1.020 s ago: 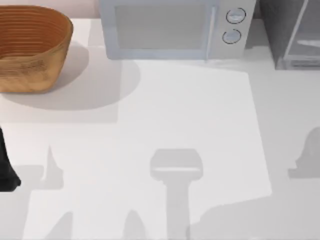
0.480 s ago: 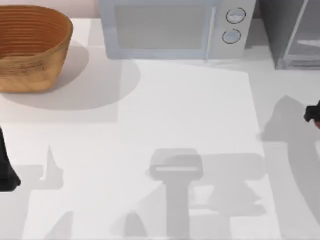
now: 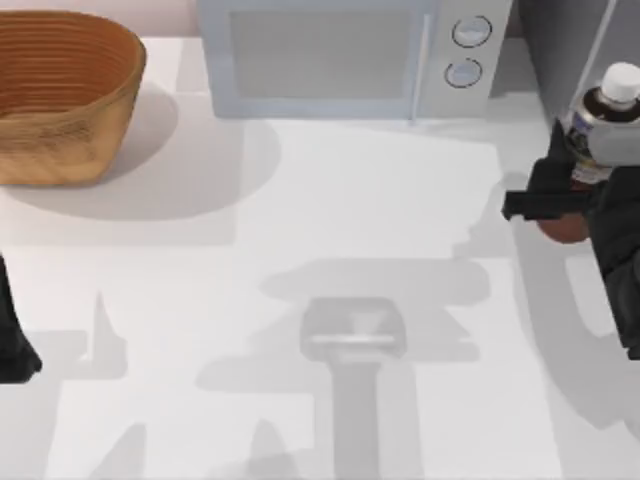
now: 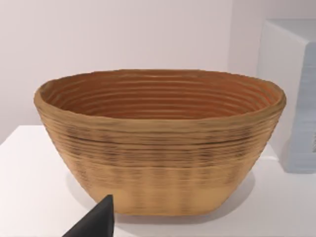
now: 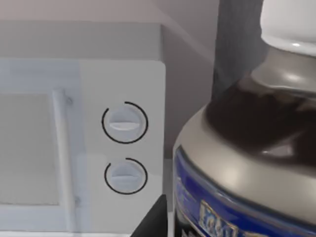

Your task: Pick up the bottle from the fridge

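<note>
Right end effector (image 3: pixel 575 195) is clamped on the bottle (image 3: pixel 600 125), white cap up, held at the desk's (image 3: pixel 330 200) right edge just in front of the dark grey fridge (image 3: pixel 560 50) and beside the microwave (image 3: pixel 340 60). Left end effector (image 3: pixel 12 340) sits parked at the left edge near the basket (image 3: pixel 60 95); can't tell its fingers' state.

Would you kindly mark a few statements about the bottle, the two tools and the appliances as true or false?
1. The right tool holds the bottle. True.
2. The bottle lies in the basket. False: it is upright in the right tool at the table's right, before the fridge.
3. The bottle's cap is white. True.
4. The microwave has three dials. False: two.
5. The left tool is at the microwave. False: it faces the basket.
</note>
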Action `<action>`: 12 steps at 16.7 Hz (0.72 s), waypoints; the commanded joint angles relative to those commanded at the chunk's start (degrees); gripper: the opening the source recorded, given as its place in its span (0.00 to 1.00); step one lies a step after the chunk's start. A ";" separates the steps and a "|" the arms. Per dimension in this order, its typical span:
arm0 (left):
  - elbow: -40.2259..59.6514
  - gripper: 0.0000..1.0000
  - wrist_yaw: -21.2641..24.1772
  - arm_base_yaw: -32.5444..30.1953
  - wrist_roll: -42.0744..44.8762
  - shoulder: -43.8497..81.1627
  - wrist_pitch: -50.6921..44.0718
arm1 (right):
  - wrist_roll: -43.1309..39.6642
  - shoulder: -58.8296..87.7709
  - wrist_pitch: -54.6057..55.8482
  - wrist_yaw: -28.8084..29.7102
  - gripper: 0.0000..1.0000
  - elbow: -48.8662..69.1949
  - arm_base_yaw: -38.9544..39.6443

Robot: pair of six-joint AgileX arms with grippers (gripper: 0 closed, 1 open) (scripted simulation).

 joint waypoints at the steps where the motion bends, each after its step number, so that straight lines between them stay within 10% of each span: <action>1: 0.00 1.00 0.00 0.00 0.00 0.00 0.00 | 0.00 2.02 1.65 0.65 0.00 0.61 0.65; 12: 0.00 1.00 0.00 0.00 0.00 0.00 0.00 | -0.26 8.57 5.57 0.67 0.00 2.89 0.36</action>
